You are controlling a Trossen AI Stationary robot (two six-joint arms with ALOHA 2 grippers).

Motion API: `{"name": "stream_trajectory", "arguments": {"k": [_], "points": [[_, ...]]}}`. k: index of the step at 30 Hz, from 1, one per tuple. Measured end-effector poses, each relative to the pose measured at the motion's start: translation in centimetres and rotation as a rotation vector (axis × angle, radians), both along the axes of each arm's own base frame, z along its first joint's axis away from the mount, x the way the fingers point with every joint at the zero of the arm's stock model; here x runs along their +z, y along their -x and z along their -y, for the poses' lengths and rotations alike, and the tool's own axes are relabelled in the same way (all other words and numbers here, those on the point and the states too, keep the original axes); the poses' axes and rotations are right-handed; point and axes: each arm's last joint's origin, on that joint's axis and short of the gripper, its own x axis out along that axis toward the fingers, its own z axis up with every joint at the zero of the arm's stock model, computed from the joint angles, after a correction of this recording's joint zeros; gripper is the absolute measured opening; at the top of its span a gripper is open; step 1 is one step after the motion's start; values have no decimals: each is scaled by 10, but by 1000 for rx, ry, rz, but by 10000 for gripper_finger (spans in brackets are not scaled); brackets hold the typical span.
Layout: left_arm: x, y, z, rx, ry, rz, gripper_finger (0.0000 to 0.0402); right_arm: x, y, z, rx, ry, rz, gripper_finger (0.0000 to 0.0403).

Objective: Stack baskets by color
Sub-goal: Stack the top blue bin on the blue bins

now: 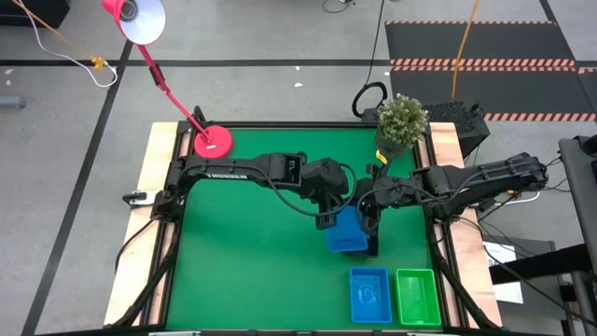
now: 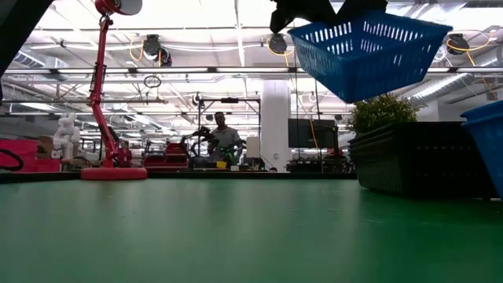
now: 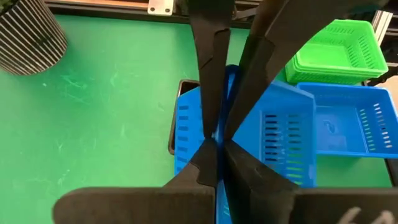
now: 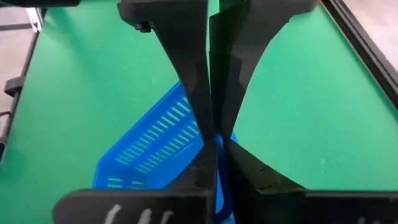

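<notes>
A blue basket (image 1: 347, 233) hangs tilted in the air near the table's middle right (image 2: 365, 51). My left gripper (image 1: 334, 217) is shut on it from the left, and my right gripper (image 1: 367, 217) is shut on it from the right. Under it a black basket (image 2: 424, 161) stands on its base on the green mat; its edge shows in the high view (image 1: 374, 248). At the near right, a second blue basket (image 1: 369, 294) and a green basket (image 1: 417, 296) rest side by side on the mat. My left gripper pinches the blue basket's rim (image 3: 231, 84) between its two fingers, slanting down from the table's left. The basket is lifted clear of the table and tilted. My right gripper pinches the basket's rim on the opposite side (image 4: 219, 146) between its two fingers, slanting down from the table's right. The basket hangs below and ahead of the fingers (image 4: 149, 149).
A potted plant (image 1: 401, 121) stands at the far right corner, close behind the arms. The pink lamp base (image 1: 213, 142) sits at the far left. The table's left half is bare green mat (image 1: 242, 271).
</notes>
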Motion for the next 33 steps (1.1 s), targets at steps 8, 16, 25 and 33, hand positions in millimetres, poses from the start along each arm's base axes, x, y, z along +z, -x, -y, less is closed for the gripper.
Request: {"name": "stream_trajectory", "arguments": {"k": [8,16,25,33], "points": [[0,1,1,-18,-15,-5,23,0,0,0,-39,-37,4,7],[-1,2,3,22,23,-32,79,-1,-1,0,-76,-67,6,3],[5,11,7,135,5,-55,210,-3,0,-1,-43,-123,-14,1],[27,34,5,257,91,-69,233,10,16,-1,2,-271,16,2]]}}
